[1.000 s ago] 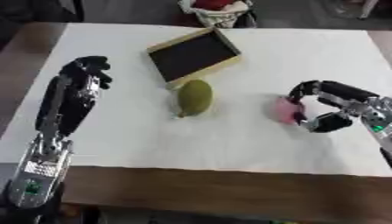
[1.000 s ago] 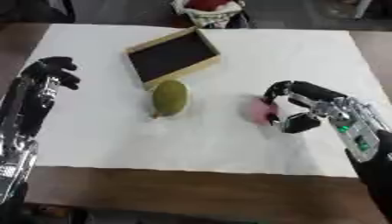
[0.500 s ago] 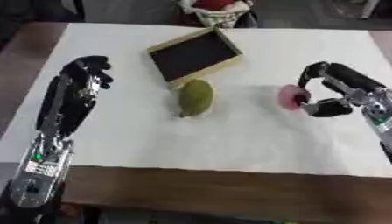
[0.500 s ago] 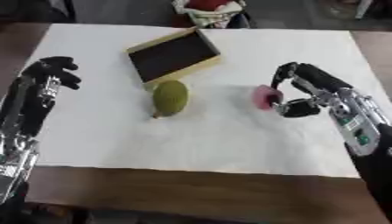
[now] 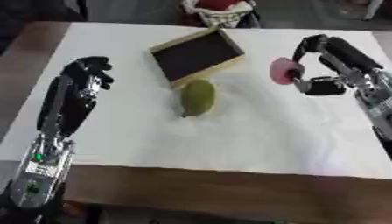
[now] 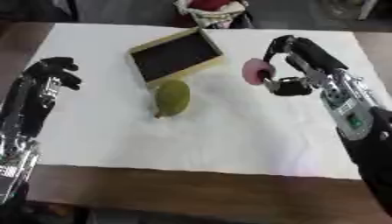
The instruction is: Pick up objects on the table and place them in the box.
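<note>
Between the right robot hand's (image 5: 325, 65) curled fingers sits a pink object (image 5: 281, 71).

Brown wooden surface (image 5: 229, 192), big white cloth (image 5: 253, 127) spread over most of it. On cloth: flat box (image 5: 197, 57) with dark inside, green fruit (image 5: 197, 97) just in front of box.

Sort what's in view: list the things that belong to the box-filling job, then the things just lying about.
Job:
- pink object, held in the right robot hand
- green fruit on the white cloth
- box, empty
- left robot hand, idle

Lying about:
- white cloth
- red and white thing beyond the table's far edge
</note>
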